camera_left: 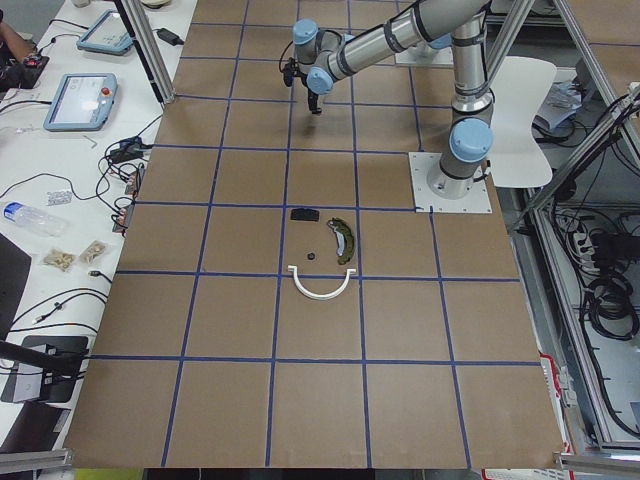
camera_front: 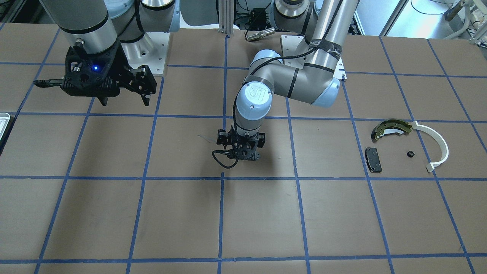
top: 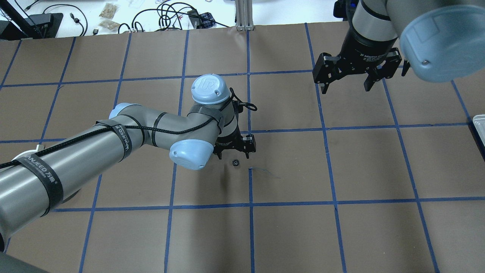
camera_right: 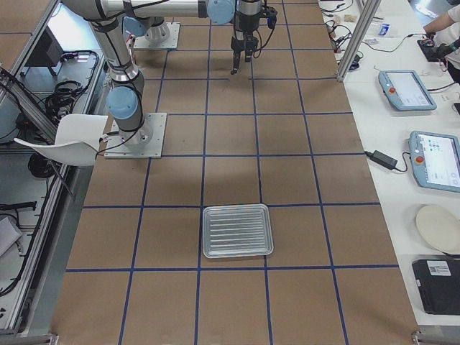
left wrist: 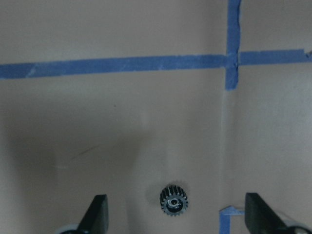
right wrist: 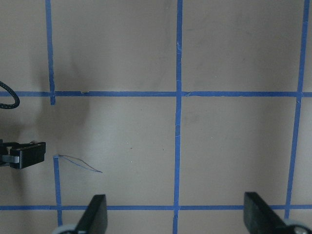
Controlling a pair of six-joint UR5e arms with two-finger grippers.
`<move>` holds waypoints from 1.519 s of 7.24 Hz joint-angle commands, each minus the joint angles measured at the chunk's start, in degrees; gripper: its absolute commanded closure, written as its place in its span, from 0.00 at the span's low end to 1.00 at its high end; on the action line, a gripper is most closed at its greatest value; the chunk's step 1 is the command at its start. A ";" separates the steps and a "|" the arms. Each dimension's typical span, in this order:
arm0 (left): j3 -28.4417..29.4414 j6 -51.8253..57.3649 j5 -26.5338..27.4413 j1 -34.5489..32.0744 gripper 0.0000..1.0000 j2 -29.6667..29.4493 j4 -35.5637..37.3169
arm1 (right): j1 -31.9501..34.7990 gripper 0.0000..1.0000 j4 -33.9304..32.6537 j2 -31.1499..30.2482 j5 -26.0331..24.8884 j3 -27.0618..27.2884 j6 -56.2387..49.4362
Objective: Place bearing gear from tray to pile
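Note:
A small black bearing gear point(top: 235, 163) lies on the brown table near its middle. My left gripper point(top: 234, 154) hangs just over it, open. In the left wrist view the gear point(left wrist: 173, 201) sits between the two fingers point(left wrist: 97, 212), untouched. My right gripper point(top: 344, 90) is open and empty, raised above the table. The silvery tray point(camera_right: 237, 230) lies well in from the table's edges. The pile holds an olive brake shoe point(camera_front: 392, 127), a white arc strip point(camera_front: 437, 146), a dark pad point(camera_front: 373, 159) and another small black gear point(camera_front: 410, 154).
Blue tape lines point(top: 250, 131) grid the brown table. The pile also shows in the exterior left view point(camera_left: 320, 250). Cables and tablets lie off the table's far edge point(top: 170, 15).

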 commanded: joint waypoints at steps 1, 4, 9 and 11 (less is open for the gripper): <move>-0.83 -0.10 0.05 -0.05 0.25 -0.20 0.02 | -0.22 0.00 -0.17 -1.71 -0.62 1.43 -0.13; -1.01 -0.27 -0.03 -0.32 0.31 -0.73 0.10 | -0.13 0.00 -0.79 -1.80 -0.62 1.61 0.49; -0.14 0.78 0.05 0.38 1.00 -0.64 0.10 | 0.22 0.00 -0.79 -1.89 -0.62 1.61 0.92; 4.85 5.41 0.14 4.05 1.00 1.55 -6.35 | 0.05 0.00 -0.79 -1.98 -0.71 1.61 0.84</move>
